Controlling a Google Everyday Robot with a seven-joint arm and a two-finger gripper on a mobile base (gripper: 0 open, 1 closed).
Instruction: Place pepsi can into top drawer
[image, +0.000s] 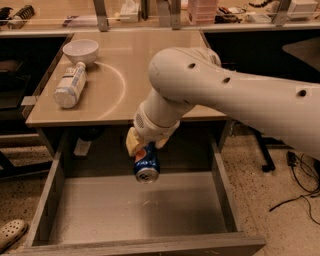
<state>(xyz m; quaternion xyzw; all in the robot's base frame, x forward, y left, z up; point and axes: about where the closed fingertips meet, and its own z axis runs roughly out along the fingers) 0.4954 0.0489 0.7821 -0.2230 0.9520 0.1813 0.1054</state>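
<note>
The pepsi can (146, 165) is blue with a silver end facing me, held in my gripper (142, 150) above the back of the open top drawer (55, 200). The gripper's pale fingers are shut on the can's upper part, just below the table's front edge. The can hangs tilted, above the drawer's pale bottom, not touching it. My large white arm comes in from the right and hides much of the tabletop.
On the tan table (125, 55) lie a white plastic bottle (70, 85) on its side and a white bowl (80, 50) at the back left. A shoe (11, 232) lies on the floor at the lower left. Cables (300, 180) trail on the right.
</note>
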